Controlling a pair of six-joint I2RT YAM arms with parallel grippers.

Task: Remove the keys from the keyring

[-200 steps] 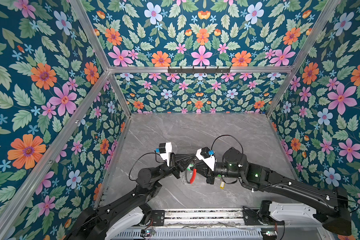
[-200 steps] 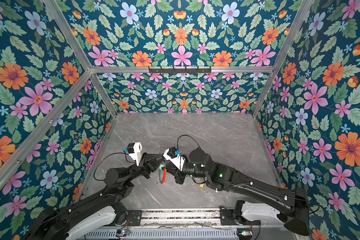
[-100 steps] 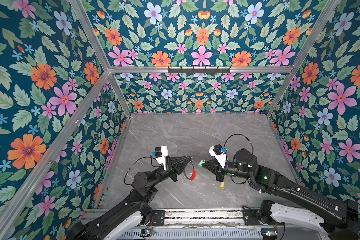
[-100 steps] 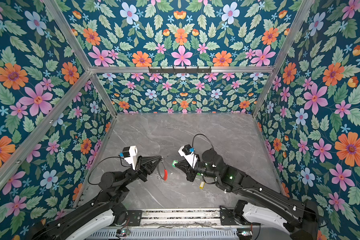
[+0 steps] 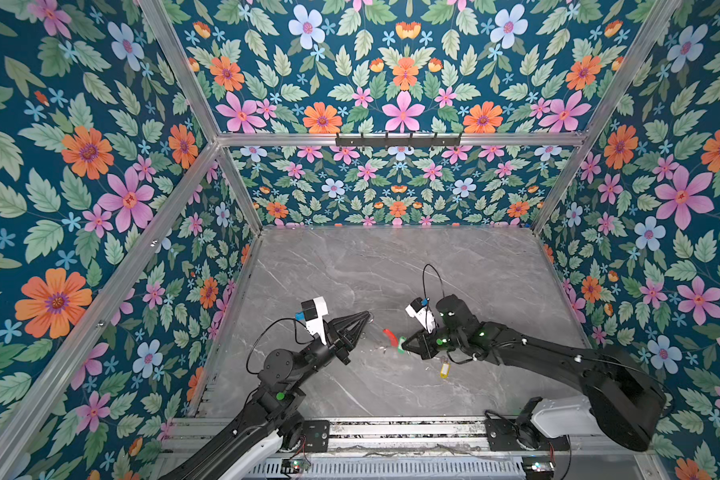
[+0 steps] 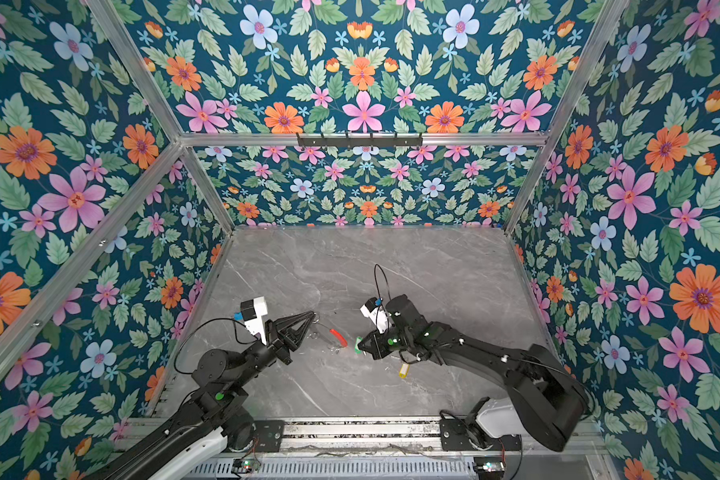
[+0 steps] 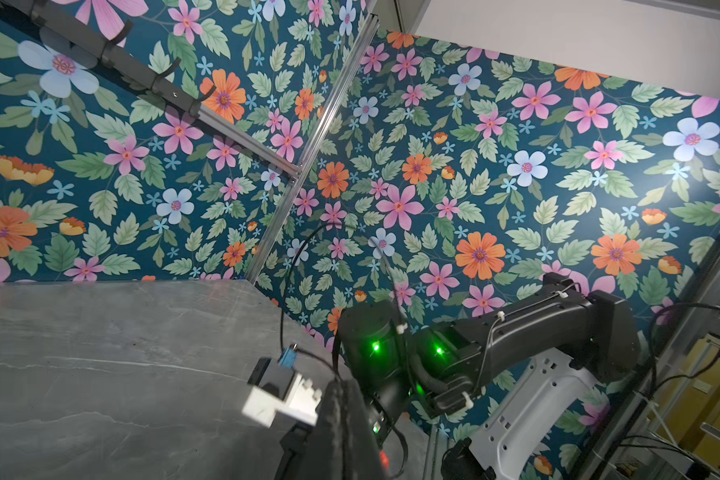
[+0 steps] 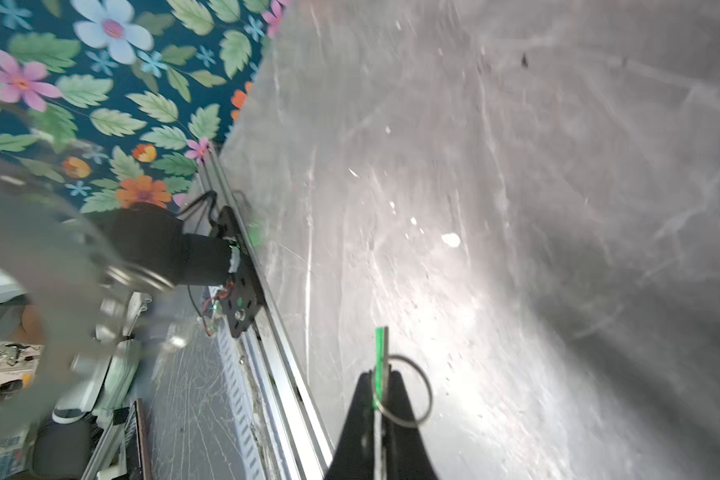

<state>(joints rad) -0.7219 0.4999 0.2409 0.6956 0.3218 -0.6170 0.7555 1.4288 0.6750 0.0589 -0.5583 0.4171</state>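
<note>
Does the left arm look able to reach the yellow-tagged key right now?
Probably not: the yellow-tagged key lies under the right arm, beyond the right gripper, and the left gripper looks shut on the keyring.

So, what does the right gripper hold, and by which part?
The right gripper pinches a key's green tag, edge-on between its fingertips; the tag's wire loop sticks out beside them.

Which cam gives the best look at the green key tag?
Right wrist: the green key tag sits close up, edge-on, clamped in the right gripper. Both top views show it only as a green speck at that gripper's tip. Left wrist doesn't show it.
</note>
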